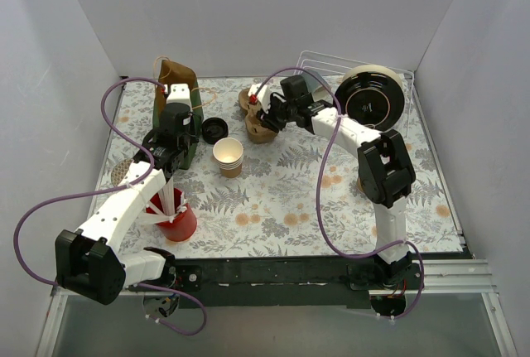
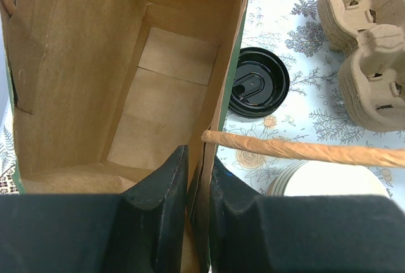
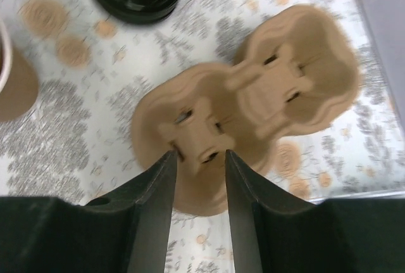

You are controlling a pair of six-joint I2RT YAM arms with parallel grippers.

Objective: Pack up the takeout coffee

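Nearest my bases, at about seven o'clock on the table (image 1: 281,200), stands the red cup of sticks (image 1: 178,224). It is no part of this job and I leave it alone.

Close to the middle is the takeout coffee itself: the kraft cups (image 1: 228,156), nested, mouth up and lidless, with neither arm on them. Just beyond them, toward eleven o'clock, the black lid (image 2: 258,83) lies flat on the cloth, apart from the cups, so I judge the capping is not yet done.

My left gripper (image 2: 198,159) is clenched on the right wall of the paper bag (image 2: 76,64), one finger inside and one outside. I take the pinch to be there to keep the mouth open and the bag upright. The bag floor is bare, and its twisted handle (image 2: 304,151) juts toward three o'clock over the cups.

Farthest off, near twelve o'clock, my right gripper (image 3: 199,156) hangs over the pulp carrier (image 3: 304,51), fingers parted astride the centre boss of the closer cell. That view is blurred, and I cannot tell whether the pads touch. Gripping there would, I think, lift the carrier level.
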